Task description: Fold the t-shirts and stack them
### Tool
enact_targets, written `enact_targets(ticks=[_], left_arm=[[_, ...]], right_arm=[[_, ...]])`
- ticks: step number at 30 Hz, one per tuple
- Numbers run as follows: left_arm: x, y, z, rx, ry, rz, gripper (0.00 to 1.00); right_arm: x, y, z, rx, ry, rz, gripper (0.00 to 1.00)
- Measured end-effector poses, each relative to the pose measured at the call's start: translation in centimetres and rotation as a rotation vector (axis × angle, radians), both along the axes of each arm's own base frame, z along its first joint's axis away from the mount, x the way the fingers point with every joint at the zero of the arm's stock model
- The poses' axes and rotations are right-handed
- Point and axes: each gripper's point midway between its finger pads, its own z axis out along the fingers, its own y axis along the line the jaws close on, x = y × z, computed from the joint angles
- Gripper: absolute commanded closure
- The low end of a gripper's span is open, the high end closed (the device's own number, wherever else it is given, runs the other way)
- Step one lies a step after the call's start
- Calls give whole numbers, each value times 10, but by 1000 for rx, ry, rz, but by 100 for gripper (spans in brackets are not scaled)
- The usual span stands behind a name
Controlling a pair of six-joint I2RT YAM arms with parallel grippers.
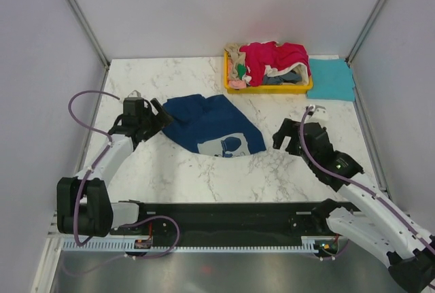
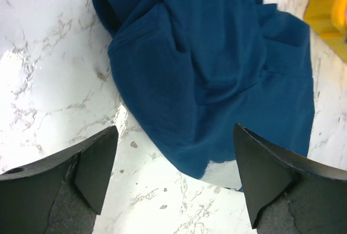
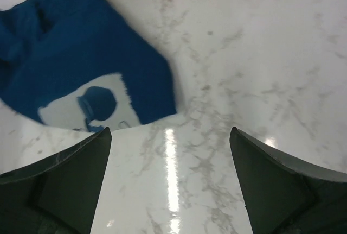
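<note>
Your navy t-shirt point(image 1: 211, 124) lies crumpled on the table, just in front and left of the yellow tray point(image 1: 268, 90), which holds more heaped tees point(image 1: 275, 58). Both pincers gape empty: the left gripper point(image 1: 163, 117) sits well left of the tray, the right gripper point(image 1: 282, 133) in front of it.

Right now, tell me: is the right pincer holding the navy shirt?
No: the right pincer stands open and empty, and the navy shirt lies on the table ahead of it.
</note>
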Motion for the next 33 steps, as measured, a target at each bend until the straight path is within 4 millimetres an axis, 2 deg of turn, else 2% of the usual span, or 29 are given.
enact_targets(ticks=[3, 5, 8, 9, 11, 14, 17, 19, 21, 23, 26, 28, 29, 30, 31, 32, 33], left_arm=[[-4, -2, -12, -14, 43, 4, 12], [-6, -5, -6, -28, 37, -7, 12], [-15, -6, 14, -35, 26, -24, 11], [-20, -6, 27, -30, 7, -30, 10], [-29, -4, 56, -20, -52, -38, 10], [-54, -1, 99, 2, -171, -60, 9], [-80, 6, 116, 50, -232, -78, 6], [-94, 13, 119, 89, -255, -71, 5], [-106, 20, 119, 116, -268, -50, 5], [-110, 22, 120, 126, -284, -47, 5], [-110, 25, 114, 142, -269, -41, 6], [-107, 27, 108, 146, -243, -39, 8], [-106, 27, 105, 146, -231, -41, 8], [-105, 27, 103, 146, -221, -44, 8], [-105, 27, 101, 146, -215, -48, 8], [-104, 26, 100, 146, -208, -51, 8], [-104, 26, 98, 147, -203, -54, 8]], right_arm=[[14, 48, 1, 100, 2, 171, 3], [26, 84, -14, 106, 75, 282, 4], [46, 141, -35, 72, 178, 424, 5], [57, 169, -38, 63, 198, 483, 6], [78, 210, -39, 59, 202, 555, 6], [118, 272, -23, 85, 154, 646, 7], [172, 329, 1, 119, 54, 700, 7], [202, 357, 5, 132, -6, 720, 8], [221, 376, 0, 137, -33, 732, 9], [237, 391, -14, 137, -43, 742, 10], [246, 399, -53, 120, -14, 744, 16], [244, 397, -80, 100, 33, 747, 25], [243, 397, -91, 95, 51, 749, 33], [241, 397, -101, 88, 68, 754, 51], [240, 397, -107, 81, 76, 761, 61], [238, 397, -112, 79, 85, 765, 85], [237, 397, -115, 71, 87, 772, 97]])
